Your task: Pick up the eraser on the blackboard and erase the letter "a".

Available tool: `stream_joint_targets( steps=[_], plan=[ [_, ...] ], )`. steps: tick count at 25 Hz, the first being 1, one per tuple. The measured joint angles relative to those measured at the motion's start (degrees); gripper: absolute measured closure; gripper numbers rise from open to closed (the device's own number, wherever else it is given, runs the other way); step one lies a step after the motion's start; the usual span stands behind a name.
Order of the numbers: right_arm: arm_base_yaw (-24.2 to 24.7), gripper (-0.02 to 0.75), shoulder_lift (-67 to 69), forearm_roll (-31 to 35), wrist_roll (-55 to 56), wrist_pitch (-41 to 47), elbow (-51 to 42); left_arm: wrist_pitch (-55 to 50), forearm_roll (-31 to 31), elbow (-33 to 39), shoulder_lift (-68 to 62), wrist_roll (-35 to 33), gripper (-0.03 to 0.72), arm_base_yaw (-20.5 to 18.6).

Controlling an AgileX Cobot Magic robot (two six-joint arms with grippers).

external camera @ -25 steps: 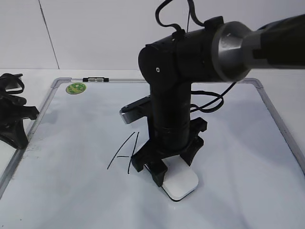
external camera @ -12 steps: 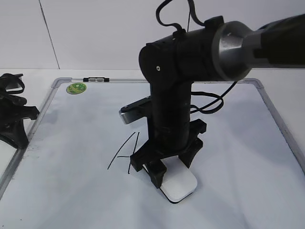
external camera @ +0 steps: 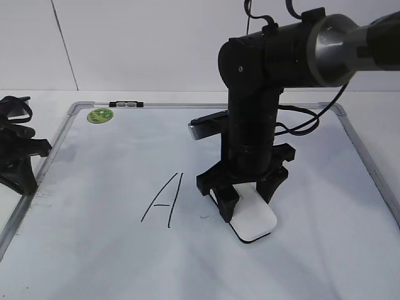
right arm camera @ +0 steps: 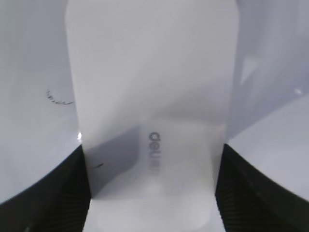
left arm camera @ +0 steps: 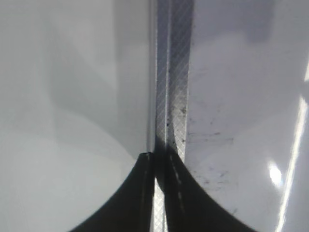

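The white rounded-rectangular plastic eraser (external camera: 252, 219) with a black felt underside lies flat on the large white dry-erase blackboard (external camera: 94, 250) with its grey metal frame. The right tool (external camera: 245, 201) stands upright over it, its jaws clamped against the eraser's two long sides. Just left of the eraser a faint remnant of the small handwritten letter "a" (external camera: 203, 217) shows. Further left stands the tall black capital "A" (external camera: 164, 199). At the board's left edge the left tool (external camera: 28, 169) rests with its jaws closed, holding nothing. A green round sticker (external camera: 100, 115) sits at the far left corner.
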State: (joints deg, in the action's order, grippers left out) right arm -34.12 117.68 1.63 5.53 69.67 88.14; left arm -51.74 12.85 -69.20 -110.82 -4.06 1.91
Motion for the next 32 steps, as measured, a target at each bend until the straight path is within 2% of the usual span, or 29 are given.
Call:
stream_joint_targets(
  steps=[10, 20, 32],
  plan=[
    [0.3, 0.183, -0.8, -5.2, 2.2, 0.0, 1.1, -0.1, 0.0, 0.0, 0.0, 0.0, 0.658, 0.0],
    [0.5, 0.183, -14.9, -12.1, 6.4, 0.4, 1.9, 0.0, 0.0, 0.0, 0.0, 0.0, 0.658, 0.0],
    [0.6, 0.183, -23.8, -25.4, 15.5, 1.3, 1.9, 0.1, 0.0, 0.0, 0.0, 0.0, 0.655, 0.0]
  ],
)
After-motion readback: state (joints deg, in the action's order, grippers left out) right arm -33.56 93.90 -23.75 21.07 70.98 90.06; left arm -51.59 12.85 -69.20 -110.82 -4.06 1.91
